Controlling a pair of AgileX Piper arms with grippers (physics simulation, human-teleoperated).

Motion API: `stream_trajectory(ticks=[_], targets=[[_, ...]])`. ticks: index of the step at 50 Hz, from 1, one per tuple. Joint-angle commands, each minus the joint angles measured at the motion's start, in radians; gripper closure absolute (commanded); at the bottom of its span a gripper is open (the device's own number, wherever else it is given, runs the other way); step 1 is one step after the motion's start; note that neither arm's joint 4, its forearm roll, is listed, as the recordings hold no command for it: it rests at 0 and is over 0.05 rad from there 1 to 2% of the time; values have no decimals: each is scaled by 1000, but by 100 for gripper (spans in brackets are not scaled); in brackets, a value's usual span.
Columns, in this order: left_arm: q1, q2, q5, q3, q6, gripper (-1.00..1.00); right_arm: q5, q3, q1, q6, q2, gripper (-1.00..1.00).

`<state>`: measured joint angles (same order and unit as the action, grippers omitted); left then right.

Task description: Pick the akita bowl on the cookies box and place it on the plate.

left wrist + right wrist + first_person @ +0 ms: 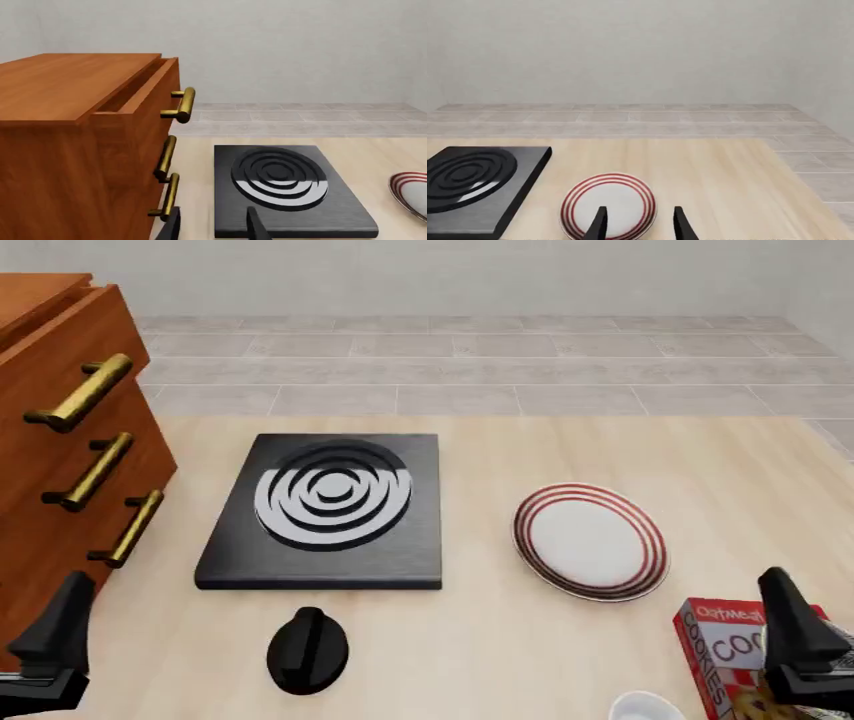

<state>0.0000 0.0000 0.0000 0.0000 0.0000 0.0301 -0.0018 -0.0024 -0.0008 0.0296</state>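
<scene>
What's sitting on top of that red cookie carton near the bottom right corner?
The akita bowl sits on the red cookies box: only part of the bowl shows; the rest is covered by the right gripper or cut off by the picture's edge.

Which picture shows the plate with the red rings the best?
The front view: the whole plate lies there in full, between the black slab and the cookies box. The right wrist view shows most of it, behind the gripper's fingers. The left wrist view catches only a sliver at the edge.
</scene>
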Motion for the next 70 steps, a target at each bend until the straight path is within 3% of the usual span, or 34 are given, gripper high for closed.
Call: stream_trajectory(ticks=[1, 37, 49, 64, 68, 70], targets=[[0, 0, 0, 0, 0, -100, -33, -2, 6, -1, -25, -100], [0, 0, 0, 0, 0, -100, 0, -7, 19, 3, 26, -100], [0, 0, 0, 0, 0, -100, -37, -25, 28, -12, 17, -100], [0, 0, 0, 0, 0, -100, -294, -177, 75, -67, -29, -100], [0, 0, 0, 0, 0, -100, -428, -271, 89, -95, -29, -100], [0, 0, 0, 0, 0, -100, -462, -296, 90, -80, -29, -100]])
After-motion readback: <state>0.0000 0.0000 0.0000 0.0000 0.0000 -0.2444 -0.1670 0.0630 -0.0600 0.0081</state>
